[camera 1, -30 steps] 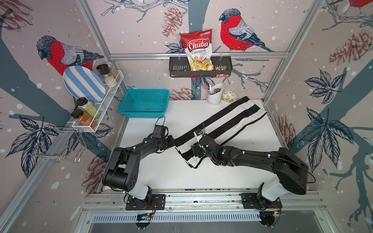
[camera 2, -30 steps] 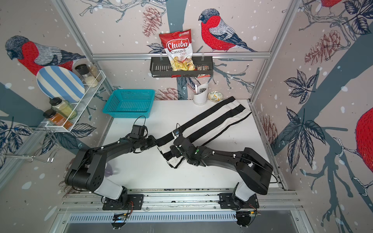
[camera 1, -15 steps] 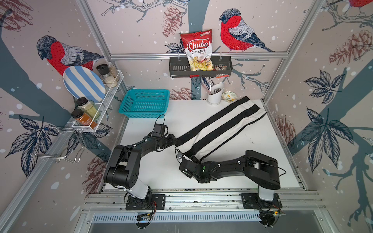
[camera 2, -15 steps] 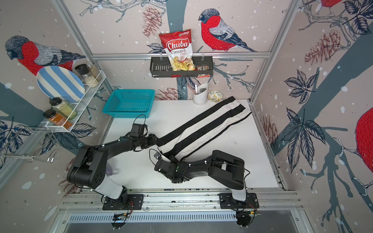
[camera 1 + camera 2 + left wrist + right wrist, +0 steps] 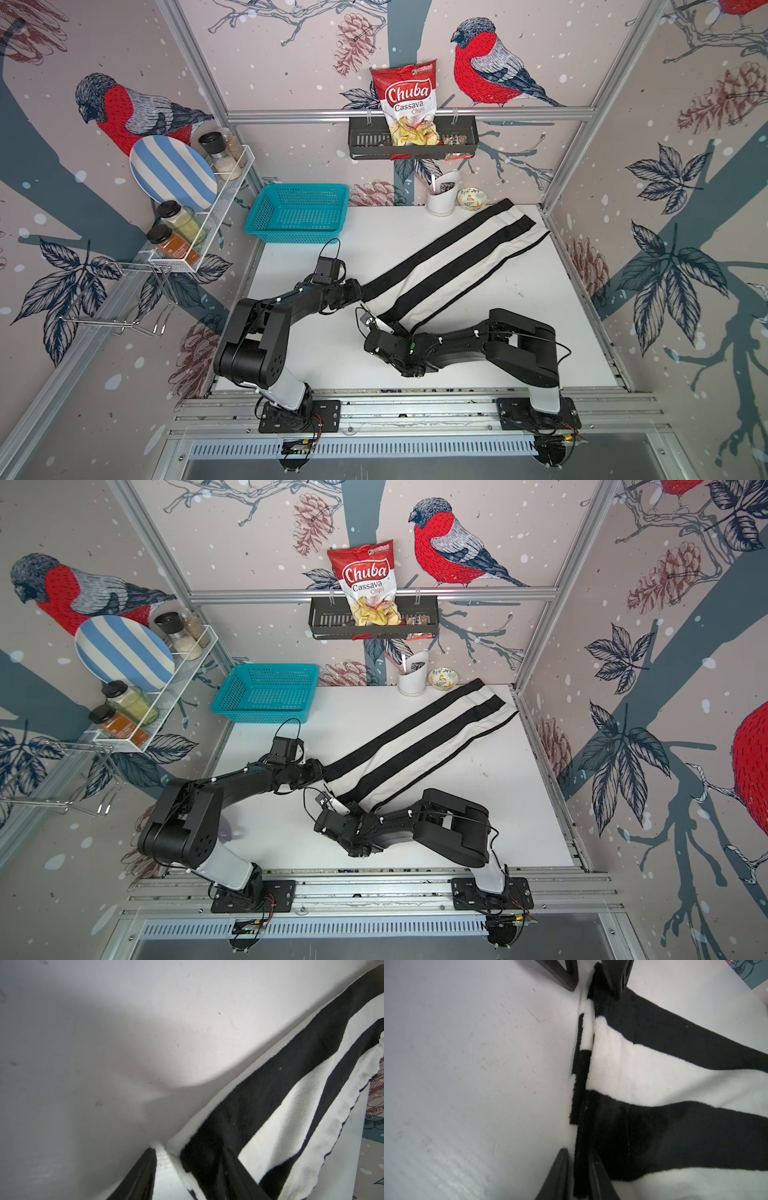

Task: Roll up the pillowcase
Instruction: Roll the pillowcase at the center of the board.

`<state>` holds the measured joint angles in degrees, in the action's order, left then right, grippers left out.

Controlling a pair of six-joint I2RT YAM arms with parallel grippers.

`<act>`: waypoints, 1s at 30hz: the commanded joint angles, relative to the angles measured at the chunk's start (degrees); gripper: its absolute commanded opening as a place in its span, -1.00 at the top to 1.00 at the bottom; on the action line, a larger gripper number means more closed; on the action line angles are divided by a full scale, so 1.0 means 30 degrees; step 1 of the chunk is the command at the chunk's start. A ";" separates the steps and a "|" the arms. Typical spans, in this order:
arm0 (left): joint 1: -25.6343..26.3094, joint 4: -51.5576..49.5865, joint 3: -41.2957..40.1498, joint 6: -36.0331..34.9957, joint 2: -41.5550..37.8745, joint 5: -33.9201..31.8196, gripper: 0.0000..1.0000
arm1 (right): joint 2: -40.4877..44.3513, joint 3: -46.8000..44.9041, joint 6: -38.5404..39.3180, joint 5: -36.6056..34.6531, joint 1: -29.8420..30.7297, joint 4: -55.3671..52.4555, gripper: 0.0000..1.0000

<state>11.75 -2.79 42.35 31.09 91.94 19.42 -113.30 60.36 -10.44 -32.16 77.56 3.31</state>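
Two grippers are sitting at the same short end of the pillowcase [image 5: 451, 257], which is lying flat and unrolled on the white table [image 5: 324, 353]. It is stretching diagonally from the table's middle toward the far right corner. Its far end is lying just beside a small patterned bowl [image 5: 471, 197] and near a white utensil cup [image 5: 441, 203], well apart from the teal basket [image 5: 291, 237] at the far left.

In both top views the left gripper [image 5: 360, 291] is meeting the near end at its outer black stripe. The right gripper [image 5: 395, 328] is meeting the same end at the second black stripe.

The left wrist view is showing the left gripper's jaws standing partly wide. One finger [image 5: 143, 1176] is lying over bare table and the other over the fabric, with the white hem corner between them and a strip of table showing beside it. The right wrist view is showing the right gripper's jaws drawn narrow, its fingers [image 5: 558, 1174] pinching the black hem edge.
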 commanded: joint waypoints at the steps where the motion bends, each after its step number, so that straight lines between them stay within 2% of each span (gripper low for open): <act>1: -0.0053 -0.0321 0.0300 -0.0261 0.0601 -0.0222 0.13 | -0.0122 0.0051 0.0227 0.1047 0.0035 -0.1162 0.76; 3: -0.0050 -0.0002 0.0532 -0.0132 0.0956 -0.0145 0.41 | -0.0123 0.0193 0.0331 0.1279 0.0067 -0.1219 0.97; 5: -0.0049 0.0057 0.0831 -0.0120 0.1212 -0.0275 0.67 | -0.0043 0.0340 0.0344 0.1464 0.0147 -0.1248 1.00; 6: -0.0063 0.0102 0.0971 -0.0106 0.1282 -0.0335 0.91 | 0.0019 0.0437 0.0371 0.1657 0.0190 -0.1305 1.00; 7: -0.0078 0.0040 0.1052 -0.0082 0.1242 -0.0436 1.00 | 0.0059 0.0544 0.0320 0.1844 0.0240 -0.1359 1.00; 13: -0.0343 -0.1348 0.1548 -0.0083 -0.0387 -0.1054 1.00 | 0.1093 0.1263 -0.0694 0.3856 0.0318 -0.1519 1.00; 21: -0.0356 -0.2658 0.3350 0.1114 -0.1342 -0.0004 1.00 | 0.2902 0.0912 -0.1843 0.4851 -0.0684 -0.1363 1.00; 30: 0.0420 -0.1396 0.4839 0.3114 -0.0061 0.1314 1.00 | 0.5068 -0.0865 -0.2574 0.4915 -0.2475 -0.1083 1.00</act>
<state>12.23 -10.68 55.99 37.67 90.65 22.39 -99.57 58.83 -16.69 -17.63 71.07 0.43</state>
